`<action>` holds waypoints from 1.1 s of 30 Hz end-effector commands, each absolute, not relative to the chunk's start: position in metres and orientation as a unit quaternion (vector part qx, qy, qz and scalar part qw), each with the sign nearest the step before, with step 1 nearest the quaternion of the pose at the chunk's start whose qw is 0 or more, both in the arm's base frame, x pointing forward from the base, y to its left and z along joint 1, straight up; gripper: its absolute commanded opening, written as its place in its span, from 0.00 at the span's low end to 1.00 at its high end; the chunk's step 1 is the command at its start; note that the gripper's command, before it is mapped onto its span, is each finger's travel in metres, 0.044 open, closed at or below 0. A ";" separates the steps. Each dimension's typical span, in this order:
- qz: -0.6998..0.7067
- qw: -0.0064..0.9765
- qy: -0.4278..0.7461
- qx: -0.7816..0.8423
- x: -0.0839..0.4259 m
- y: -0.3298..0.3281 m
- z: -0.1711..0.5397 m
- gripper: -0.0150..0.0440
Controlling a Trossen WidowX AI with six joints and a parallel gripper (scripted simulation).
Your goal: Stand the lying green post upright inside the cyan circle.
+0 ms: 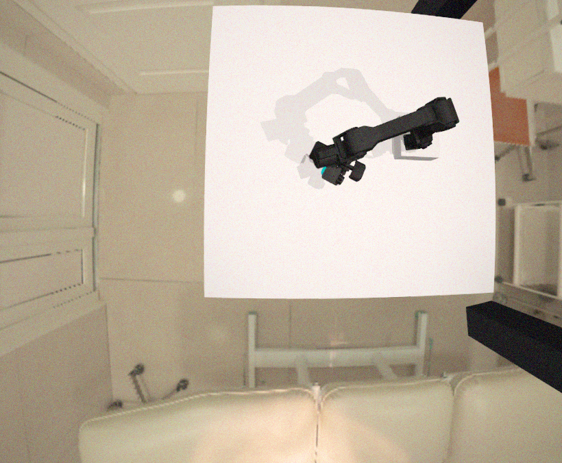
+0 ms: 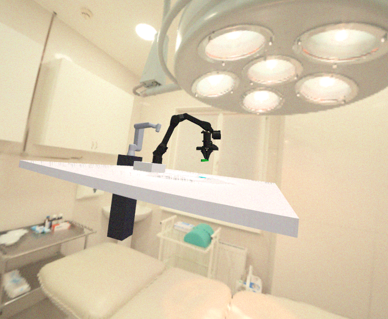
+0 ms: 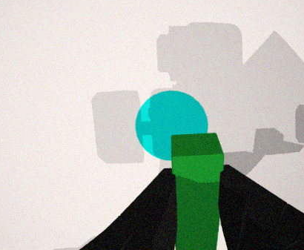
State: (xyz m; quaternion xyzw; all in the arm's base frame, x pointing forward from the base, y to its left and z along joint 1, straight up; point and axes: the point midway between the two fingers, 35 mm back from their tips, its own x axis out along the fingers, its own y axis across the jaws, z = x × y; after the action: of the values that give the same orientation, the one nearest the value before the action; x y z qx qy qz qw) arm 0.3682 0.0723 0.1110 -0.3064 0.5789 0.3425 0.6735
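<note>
Wrist: green post [image 3: 196,209] clamped in jaws (lettering nowhere), overlapping cyan circle [image 3: 163,123].

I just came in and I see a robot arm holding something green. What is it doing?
The black robot arm's gripper is shut on a green post and holds it in the air above the white table. In the wrist view the post's end overlaps the cyan circle where it should stand. It is not set down yet.
</note>
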 end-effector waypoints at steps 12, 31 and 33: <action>0.344 0.711 0.552 -0.268 0.380 0.073 0.100 0.29; 0.347 0.754 0.511 -0.224 0.393 0.074 0.090 0.29; 0.348 0.758 0.507 -0.220 0.395 0.074 0.089 0.29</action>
State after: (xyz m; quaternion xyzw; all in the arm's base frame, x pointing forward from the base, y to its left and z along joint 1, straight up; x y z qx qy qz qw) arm 0.3937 0.0745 0.0894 -0.2279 0.5127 0.3479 0.7511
